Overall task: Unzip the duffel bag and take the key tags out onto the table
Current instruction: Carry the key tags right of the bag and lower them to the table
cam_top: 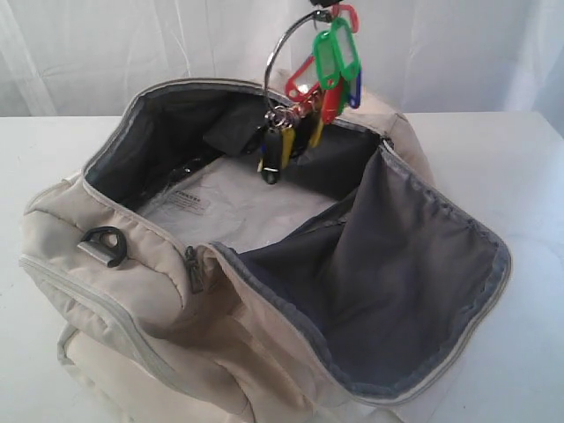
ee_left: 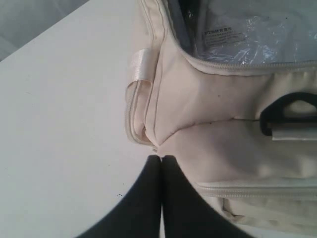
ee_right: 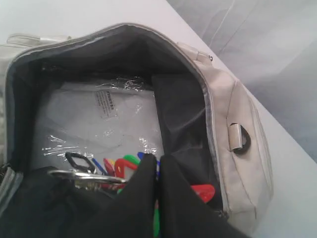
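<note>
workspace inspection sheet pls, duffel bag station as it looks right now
surface: white table, the bag sits on it
job's things: duffel bag unzipped, flap folded open; key tags hanging on their ring above the opening, not yet on the table
clutter: plastic-wrapped sheet on the bag's floor
end effectors: right end effector shut, holding the key tags up; left end effector shut, tips in the air, clear of the bag
cables: nothing seen
surroundings: white curtain behind the table
</note>
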